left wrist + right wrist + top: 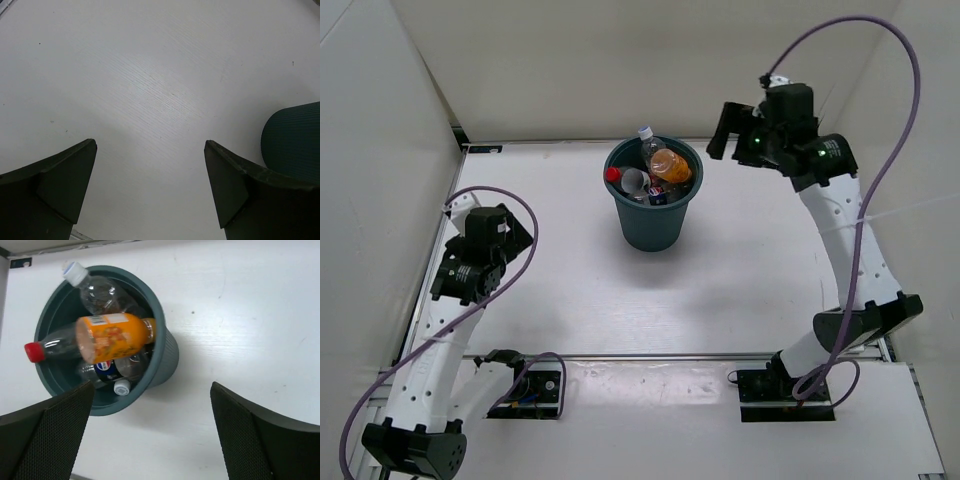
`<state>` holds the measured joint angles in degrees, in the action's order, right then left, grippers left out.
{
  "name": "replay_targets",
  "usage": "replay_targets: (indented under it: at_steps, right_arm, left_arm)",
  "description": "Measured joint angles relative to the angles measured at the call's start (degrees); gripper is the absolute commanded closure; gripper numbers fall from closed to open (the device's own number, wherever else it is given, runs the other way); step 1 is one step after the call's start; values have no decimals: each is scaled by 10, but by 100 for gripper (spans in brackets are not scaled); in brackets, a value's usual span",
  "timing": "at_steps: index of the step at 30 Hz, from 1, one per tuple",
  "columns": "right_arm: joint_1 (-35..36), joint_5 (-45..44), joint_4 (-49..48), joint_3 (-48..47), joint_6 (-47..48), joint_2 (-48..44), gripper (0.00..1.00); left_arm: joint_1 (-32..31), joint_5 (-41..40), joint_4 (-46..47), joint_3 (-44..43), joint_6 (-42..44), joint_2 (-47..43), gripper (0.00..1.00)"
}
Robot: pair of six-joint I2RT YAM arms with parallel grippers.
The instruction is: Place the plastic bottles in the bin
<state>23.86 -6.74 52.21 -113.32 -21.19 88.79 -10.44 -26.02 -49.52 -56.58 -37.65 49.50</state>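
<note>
Sorting job near its close: the round dark teal-grey plastic bin [655, 230] stands mid-table on the white wood-grain tabletop [740, 270], and I see no bottles outside it.

From my right wrist camera, the short orange bottle [112, 337] lies crosswise on top of the heap, propped there because the tapering bin is too narrow for it to sink flat. Under it lie the clear bottle with the red cap [55, 347] and the one with the blue-white label [107, 369]. A plain clear bottle with a white cap [102, 290] leans on the far wall, its neck poking over the rim. I can pick out four for certain; a fifth I cannot separate in the pile.

My right gripper [151, 385] hangs raised beside the bin, jaws spread wide and holding nothing. My left gripper [150, 142], also spread and empty, sits over bare table near the left wall, well apart from the bin. I judge little remains beyond confirming the count.
</note>
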Motion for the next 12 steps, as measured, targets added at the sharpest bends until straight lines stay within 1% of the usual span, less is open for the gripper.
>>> replay_targets:
  at_steps: [1,3,6,8,12]
  right_arm:
    - [-23,19,2,10,-5,-3,0]
    - [-80,91,3,64,-18,-10,0]
    - [-140,183,11,142,-36,-3,0]
    - [-167,229,16,189,-45,1,0]
    - [-198,278,16,248,-54,-14,0]
  left_arm:
    - [0,-2,3,3,1,-4,0]
    - [0,-3,6,11,-1,-10,0]
    - [0,-3,7,28,-8,-11,0]
    - [0,-1,6,38,-16,-11,0]
    - [0,0,8,46,-26,-14,0]
